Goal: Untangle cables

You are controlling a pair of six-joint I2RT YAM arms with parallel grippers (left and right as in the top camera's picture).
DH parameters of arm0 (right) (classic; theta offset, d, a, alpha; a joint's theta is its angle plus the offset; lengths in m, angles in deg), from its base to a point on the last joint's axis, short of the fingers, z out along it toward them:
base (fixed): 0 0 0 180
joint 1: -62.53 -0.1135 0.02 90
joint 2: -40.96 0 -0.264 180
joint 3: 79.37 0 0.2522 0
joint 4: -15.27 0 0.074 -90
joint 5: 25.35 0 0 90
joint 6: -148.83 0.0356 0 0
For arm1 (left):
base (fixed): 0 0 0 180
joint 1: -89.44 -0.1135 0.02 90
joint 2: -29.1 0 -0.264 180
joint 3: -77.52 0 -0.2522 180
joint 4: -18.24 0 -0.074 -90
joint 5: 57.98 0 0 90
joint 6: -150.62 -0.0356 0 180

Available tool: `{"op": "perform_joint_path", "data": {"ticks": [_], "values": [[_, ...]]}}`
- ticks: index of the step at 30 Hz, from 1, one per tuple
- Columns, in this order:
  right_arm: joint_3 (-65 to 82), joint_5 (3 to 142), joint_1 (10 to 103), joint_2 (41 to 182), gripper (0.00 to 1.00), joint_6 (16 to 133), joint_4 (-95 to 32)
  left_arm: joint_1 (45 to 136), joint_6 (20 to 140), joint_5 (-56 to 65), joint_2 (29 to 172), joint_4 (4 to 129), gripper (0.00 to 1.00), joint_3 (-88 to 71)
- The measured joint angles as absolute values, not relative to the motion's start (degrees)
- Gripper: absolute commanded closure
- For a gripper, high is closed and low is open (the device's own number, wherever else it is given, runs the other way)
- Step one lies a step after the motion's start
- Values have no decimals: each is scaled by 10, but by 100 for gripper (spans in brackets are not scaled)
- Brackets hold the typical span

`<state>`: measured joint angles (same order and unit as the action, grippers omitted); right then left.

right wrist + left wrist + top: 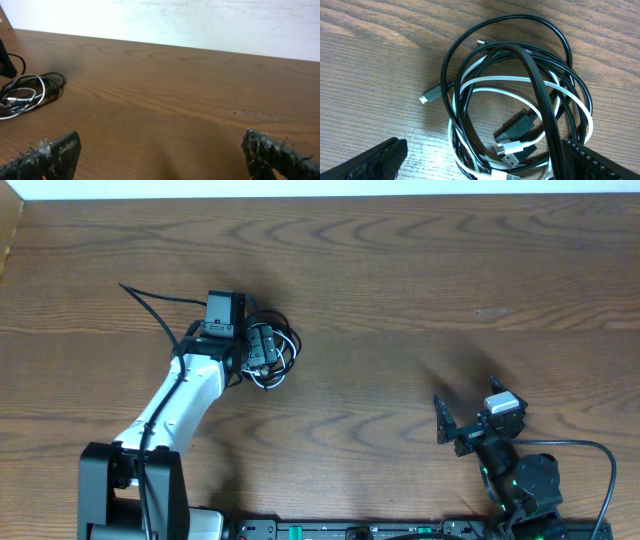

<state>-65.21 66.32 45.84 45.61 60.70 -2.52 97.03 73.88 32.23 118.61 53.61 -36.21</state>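
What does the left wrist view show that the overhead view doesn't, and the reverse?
Only the left wrist view: the plug ends, with a small black plug lying outside the coil and a white plug inside it. Only overhead: the right fingers, open, far from the bundle, touching nothing. Both: the black cable and white cable looped together on the wooden table, with the open left fingers over them.
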Motion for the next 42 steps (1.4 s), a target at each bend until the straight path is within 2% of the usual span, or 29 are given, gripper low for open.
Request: {"op": "perform_joint_path", "data": {"ticks": [22, 32, 42], "values": [[-652, 663, 458, 456, 1, 607, -25, 970, 739, 324, 1186, 536, 2, -362], [-652, 632, 458, 456, 1, 430, -25, 970, 739, 324, 1186, 536, 2, -362], [-652, 645, 458, 458, 1, 419, 71, 970, 739, 324, 1186, 536, 2, -362]]}}
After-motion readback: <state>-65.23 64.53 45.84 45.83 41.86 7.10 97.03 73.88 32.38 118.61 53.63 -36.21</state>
